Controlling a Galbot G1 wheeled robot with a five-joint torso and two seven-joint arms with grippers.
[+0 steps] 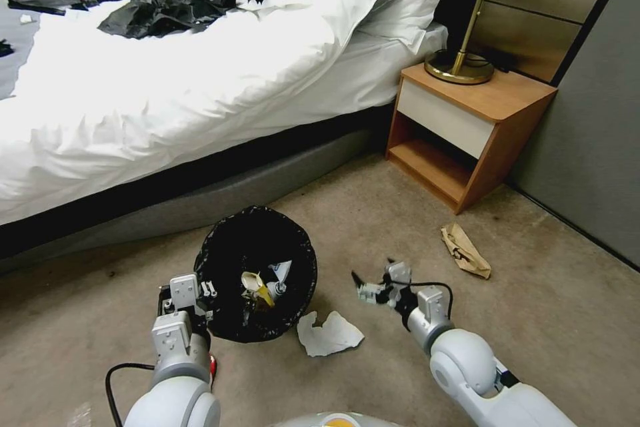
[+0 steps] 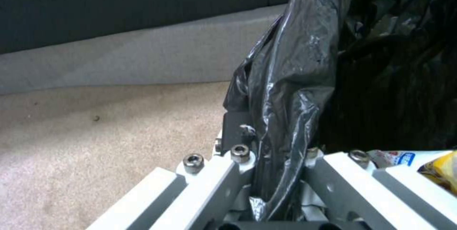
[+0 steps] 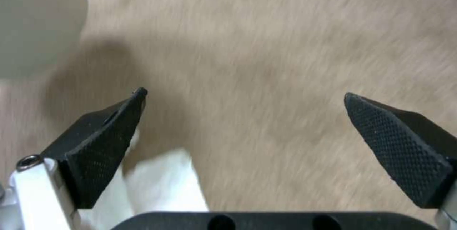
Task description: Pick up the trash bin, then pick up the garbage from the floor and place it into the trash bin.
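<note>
The left gripper (image 2: 278, 187) is closed on the black bag liner (image 2: 295, 80) of the trash bin, above beige carpet (image 2: 95, 133); a yellow wrapper (image 2: 440, 173) lies inside.

— What are the arms like?
— Smooth, rounded, light grey shells, both. A black cable (image 1: 123, 373) loops off the left one, and there is a red spot (image 1: 213, 366) near its wrist.
— And the left gripper (image 1: 200, 293)?
— Pale grey bars with small steel socket screws (image 2: 240, 149) at the joints.
— The right gripper (image 3: 245, 115)?
— Two black, wedge-shaped fingers (image 3: 402, 144) with a fine dotted grip surface, on white brackets, and a black base with round holes. A thin black cable (image 1: 433, 285) arcs over its wrist.
</note>
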